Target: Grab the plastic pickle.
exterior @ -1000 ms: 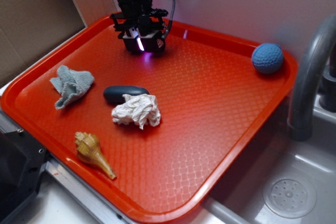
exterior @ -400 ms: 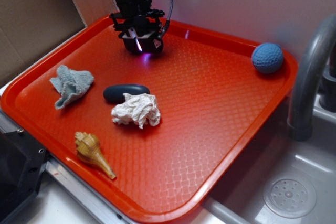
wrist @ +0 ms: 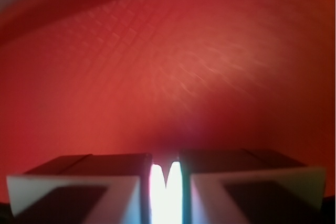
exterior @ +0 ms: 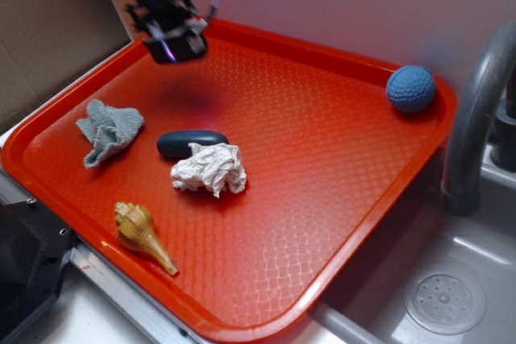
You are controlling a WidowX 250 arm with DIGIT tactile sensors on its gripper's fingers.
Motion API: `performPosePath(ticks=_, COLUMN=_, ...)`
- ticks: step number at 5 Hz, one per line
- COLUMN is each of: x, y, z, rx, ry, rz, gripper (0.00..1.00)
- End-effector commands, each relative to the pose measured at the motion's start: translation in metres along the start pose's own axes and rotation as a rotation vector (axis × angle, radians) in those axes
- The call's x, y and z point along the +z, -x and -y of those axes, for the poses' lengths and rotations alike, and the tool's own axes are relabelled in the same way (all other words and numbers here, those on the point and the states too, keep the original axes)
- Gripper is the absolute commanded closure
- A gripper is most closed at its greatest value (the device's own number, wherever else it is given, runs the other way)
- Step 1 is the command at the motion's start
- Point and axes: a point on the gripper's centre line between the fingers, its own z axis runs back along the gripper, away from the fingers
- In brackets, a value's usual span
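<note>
Red tray (exterior: 339, 142) fills counter beside sink (exterior: 451, 296). Gripper (exterior: 173, 44) has risen and swung left since a second ago, blurred, above tray's back-left corner; wrist view shows fingers (wrist: 79, 182) nearly together, nothing between. Plastic pickle (exterior: 184, 142) unmoved mid-left, touching crumpled white paper (exterior: 211, 170). Blue cloth (exterior: 109, 129) near left rim, seashell (exterior: 142, 234) near front rim, blue ball (exterior: 410, 89) in far corner. Rest of right half bare.

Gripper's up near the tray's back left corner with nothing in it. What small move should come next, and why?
Probably carry the gripper toward the front of the tray, to above the pickle. The pickle lies well in front of it, between the blue cloth and the white crumpled paper, whose edge touches it. The wrist view shows only bare tray and a narrow gap between the fingers.
</note>
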Motion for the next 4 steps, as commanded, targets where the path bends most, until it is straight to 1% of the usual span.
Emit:
performPosePath(ticks=1, x=0.018, y=0.04, z=-0.016, rx=0.012, ry=0.054, rz=0.049, gripper=0.0)
performPosePath(ticks=2, x=-0.007, y=0.049, z=0.006, rx=-0.202, ry=-0.065, rz=-0.1, gripper=0.0)
performPosePath(ticks=3, x=-0.042, y=0.046, z=0.025, rx=-0.426, ry=-0.224, rz=-0.213, gripper=0.0)
performPosePath(ticks=4, x=-0.062, y=0.058, z=0.027, rx=-0.659, ry=-0.343, rz=-0.286, gripper=0.0)
